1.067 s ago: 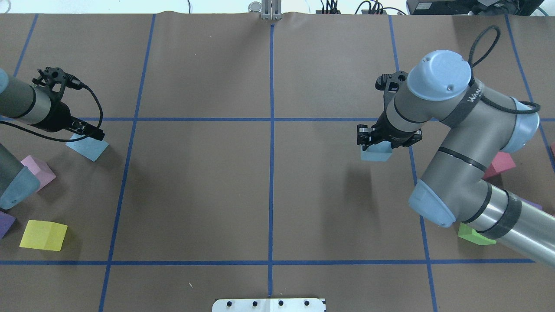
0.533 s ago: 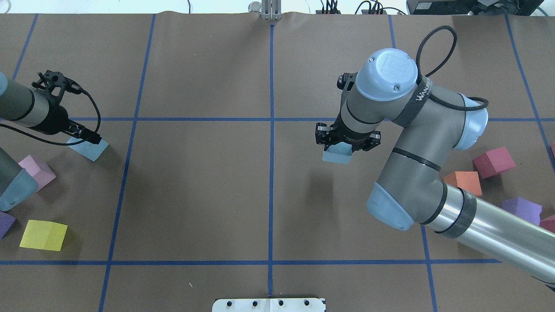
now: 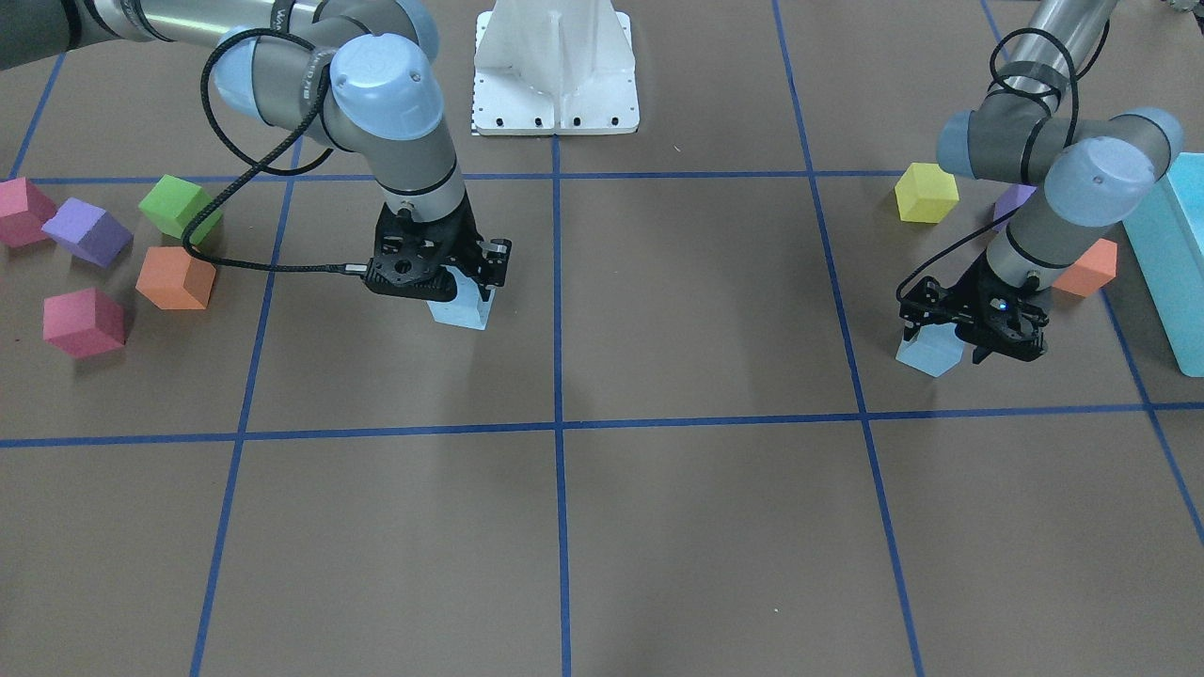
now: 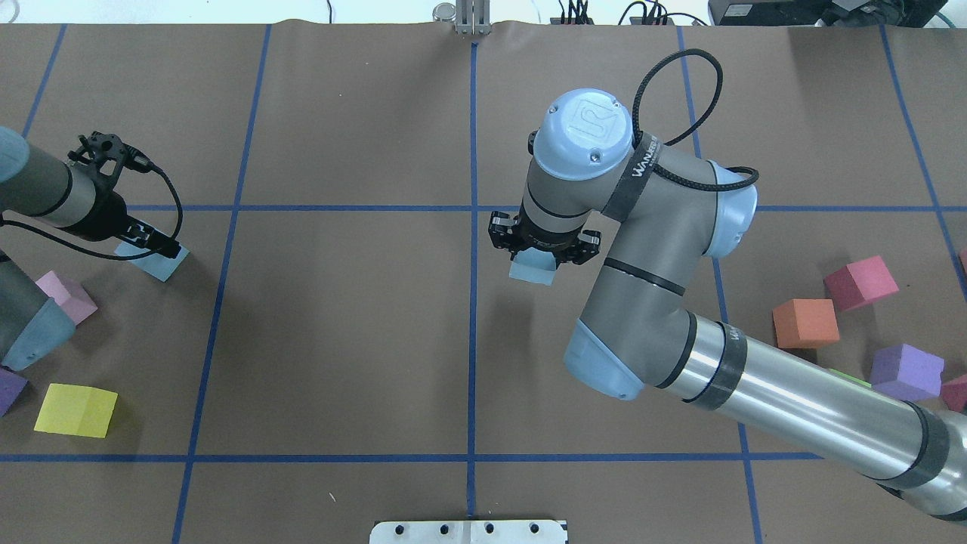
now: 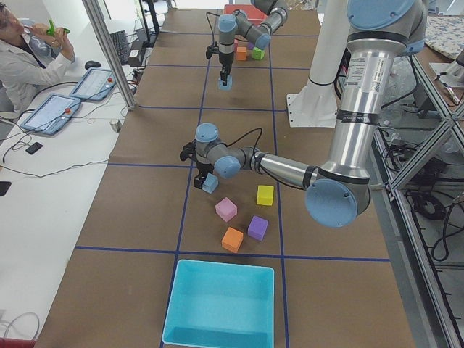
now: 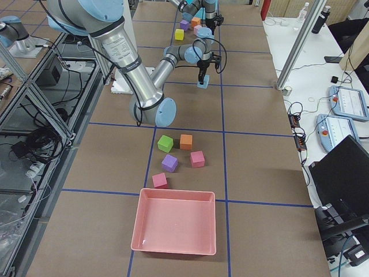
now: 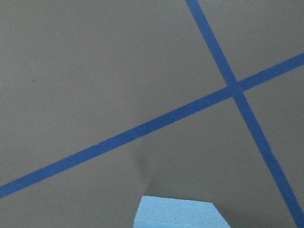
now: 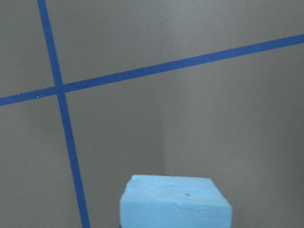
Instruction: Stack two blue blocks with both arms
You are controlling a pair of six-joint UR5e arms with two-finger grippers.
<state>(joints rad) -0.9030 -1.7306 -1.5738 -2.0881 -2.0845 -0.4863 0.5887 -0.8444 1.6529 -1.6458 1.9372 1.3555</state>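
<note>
The right fingers (image 3: 494, 265) are pinched narrow on the carried blue block (image 4: 531, 270), which hangs between and just below them, clear of the tabletop (image 4: 340, 340). The left fingers (image 4: 157, 241) are still wide open over the second blue block (image 4: 168, 264), low beneath them. To stack well, I judge one block should be set flat first. The other is then lowered square over it and released only on contact. As cubes, neither has a long axis; the carried one sits nearly square to the tape lines (image 4: 472, 151), the second cornerwise.

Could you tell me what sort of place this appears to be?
Probably a robotics lab: two robot arms over a tape-gridded table of foam cubes, with a person and control tablets alongside.
</note>
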